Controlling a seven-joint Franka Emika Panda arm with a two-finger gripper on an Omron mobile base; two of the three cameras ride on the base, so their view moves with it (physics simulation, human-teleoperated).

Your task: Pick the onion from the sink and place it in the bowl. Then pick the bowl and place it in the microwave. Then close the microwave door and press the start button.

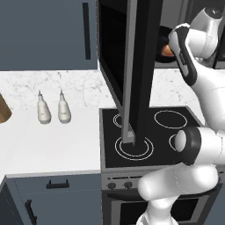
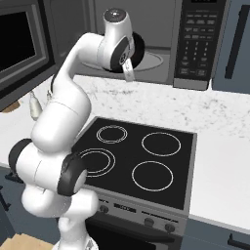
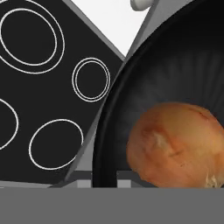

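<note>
The orange-brown onion (image 3: 175,144) lies inside the black bowl (image 3: 175,65), which sits very close under the hand camera. From the left base view the onion (image 1: 167,51) and the dark bowl (image 1: 162,59) show just behind the open microwave door (image 1: 138,66), at the mouth of the microwave. My gripper (image 2: 129,73) reaches into the microwave (image 2: 200,44) above the pale turntable (image 2: 155,59). It appears shut on the bowl's rim, with its fingertips hidden. The door (image 2: 19,44) stands swung out to the left. The sink is out of view.
The black stovetop (image 2: 136,156) with white rings lies directly below the microwave. Two pale bottles (image 1: 44,110) (image 1: 64,110) stand on the white counter to the left, and a brown object (image 1: 3,110) sits at the left edge. The door's lower edge hangs over the stove.
</note>
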